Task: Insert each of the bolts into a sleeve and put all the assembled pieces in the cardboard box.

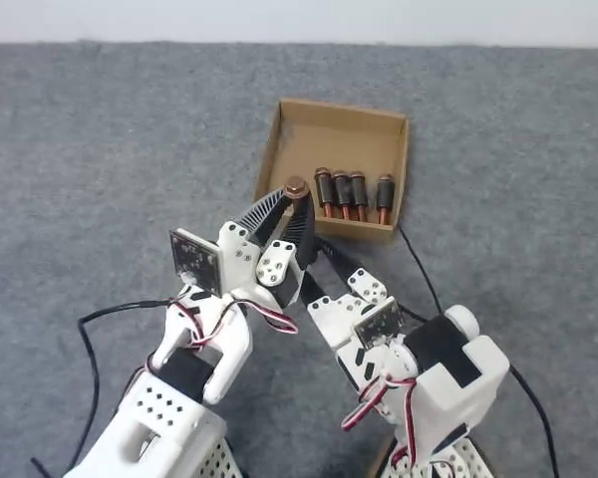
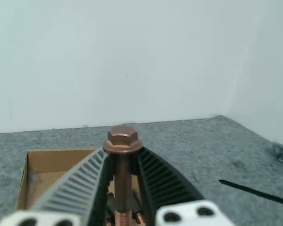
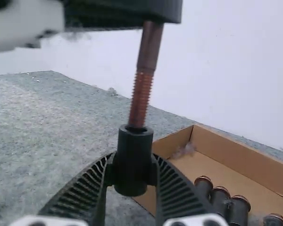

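My left gripper (image 1: 293, 203) is shut on a copper bolt (image 1: 296, 187), held upright with its hex head (image 2: 122, 138) above the fingers, just at the near edge of the cardboard box (image 1: 331, 134). Below it my right gripper (image 3: 132, 170) is shut on a black sleeve (image 3: 132, 160), also upright. The bolt's threaded tip (image 3: 140, 102) sits in the mouth of the sleeve. In the high view the right gripper (image 1: 315, 246) lies under the left one and the sleeve is hidden. Several assembled pieces (image 1: 351, 193) lie side by side in the box.
Grey carpet (image 1: 110, 149) covers the table around the box. Black cables (image 1: 95, 344) trail beside both arm bases. A white wall (image 2: 132, 56) rises behind the table.
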